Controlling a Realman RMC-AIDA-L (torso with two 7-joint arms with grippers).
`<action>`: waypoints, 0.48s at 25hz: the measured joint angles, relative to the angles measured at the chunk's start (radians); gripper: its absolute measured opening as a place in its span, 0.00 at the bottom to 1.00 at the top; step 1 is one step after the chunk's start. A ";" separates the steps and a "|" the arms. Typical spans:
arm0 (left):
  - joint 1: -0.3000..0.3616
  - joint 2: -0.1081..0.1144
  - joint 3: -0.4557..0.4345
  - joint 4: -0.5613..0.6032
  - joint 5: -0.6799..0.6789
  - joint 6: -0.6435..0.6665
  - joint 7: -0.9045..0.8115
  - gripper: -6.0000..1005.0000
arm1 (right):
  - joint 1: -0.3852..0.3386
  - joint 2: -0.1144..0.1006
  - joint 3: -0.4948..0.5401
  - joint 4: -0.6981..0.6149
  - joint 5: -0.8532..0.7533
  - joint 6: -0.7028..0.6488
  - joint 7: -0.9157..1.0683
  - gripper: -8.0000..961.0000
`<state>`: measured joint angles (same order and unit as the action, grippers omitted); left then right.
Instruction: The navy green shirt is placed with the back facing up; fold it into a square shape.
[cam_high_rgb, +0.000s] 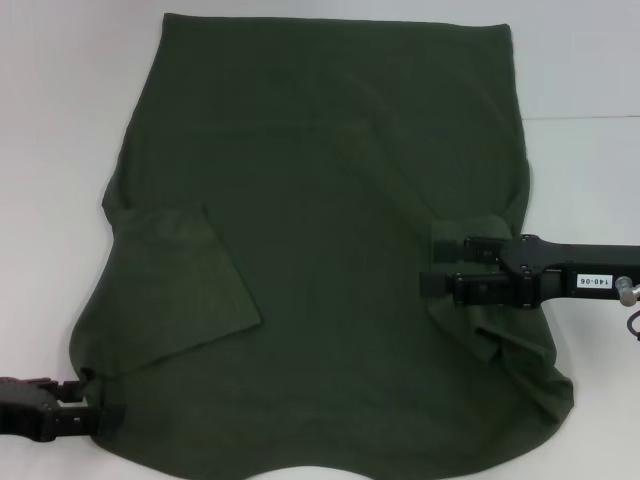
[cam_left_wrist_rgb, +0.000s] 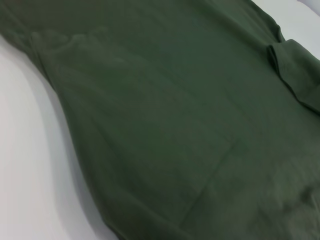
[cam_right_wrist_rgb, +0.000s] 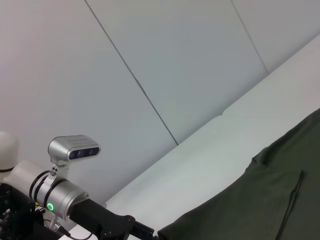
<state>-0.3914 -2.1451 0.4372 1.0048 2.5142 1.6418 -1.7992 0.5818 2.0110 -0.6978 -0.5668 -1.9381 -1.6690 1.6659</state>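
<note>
The navy green shirt (cam_high_rgb: 330, 200) lies spread on the white table (cam_high_rgb: 60, 120) with its plain back up, and it fills the left wrist view (cam_left_wrist_rgb: 175, 130). Its left sleeve (cam_high_rgb: 180, 285) is folded inward onto the body. My right gripper (cam_high_rgb: 437, 264) reaches in from the right over the shirt's right sleeve (cam_high_rgb: 480, 225). It is open, with both fingers above the rumpled cloth. My left gripper (cam_high_rgb: 98, 405) sits at the shirt's near left corner, touching the bunched shoulder. In the right wrist view the shirt (cam_right_wrist_rgb: 260, 200) shows at the lower right.
White table shows around the shirt on the left (cam_left_wrist_rgb: 30, 165) and at the far right (cam_high_rgb: 590, 170). In the right wrist view, the left arm (cam_right_wrist_rgb: 90, 215) with its silver camera (cam_right_wrist_rgb: 74, 147) stands before a pale wall (cam_right_wrist_rgb: 175, 60). The shirt's neckline faces the table's front edge.
</note>
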 joint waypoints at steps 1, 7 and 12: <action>-0.001 0.000 0.000 0.000 0.000 0.000 0.000 0.84 | 0.000 0.000 0.000 0.000 0.000 0.000 0.000 0.96; -0.007 -0.004 0.006 0.000 0.000 -0.028 0.000 0.83 | 0.000 0.000 0.000 0.000 0.001 0.000 0.000 0.96; -0.007 -0.005 0.012 0.004 0.001 -0.051 0.001 0.83 | -0.001 0.000 0.007 -0.001 0.001 0.000 0.002 0.96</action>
<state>-0.3988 -2.1497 0.4495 1.0087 2.5157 1.5907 -1.7984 0.5813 2.0110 -0.6907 -0.5676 -1.9371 -1.6689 1.6679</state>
